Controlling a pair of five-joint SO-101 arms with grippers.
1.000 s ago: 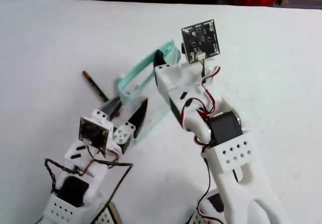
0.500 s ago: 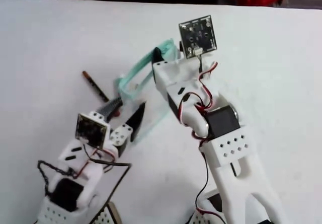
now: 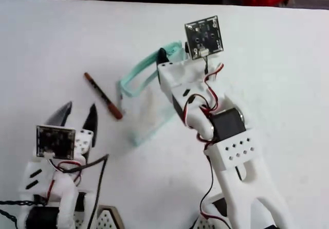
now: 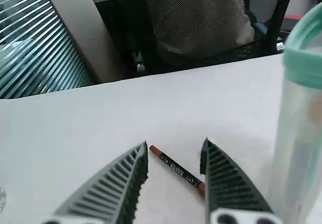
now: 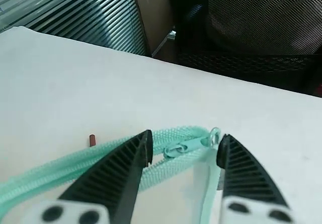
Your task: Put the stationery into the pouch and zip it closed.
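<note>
A brown pencil (image 3: 103, 95) lies on the white table (image 3: 46, 43), left of the pouch. The clear pouch (image 3: 149, 103) has a mint zipper rim (image 3: 138, 73) and stands with its mouth gaping open. My right gripper (image 3: 167, 56) is at the pouch's far end, its fingers open around the rim beside the zipper pull (image 5: 177, 148). My left gripper (image 3: 80, 106) is open at the near left, short of the pencil. In the left wrist view the pencil (image 4: 176, 169) shows between the spread fingertips (image 4: 136, 173), with the pouch (image 4: 297, 148) off to one side.
The table's far edge (image 3: 154, 1) meets a dark background. A black cable (image 3: 97, 170) loops beside the left arm's base. Open white tabletop lies to the far left and right of the pouch. Blinds and a mesh chair stand beyond the table.
My left arm has drawn back from the pouch toward the near left, still open, uncovering the pencil's near end. The right gripper and pouch stayed nearly in place.
</note>
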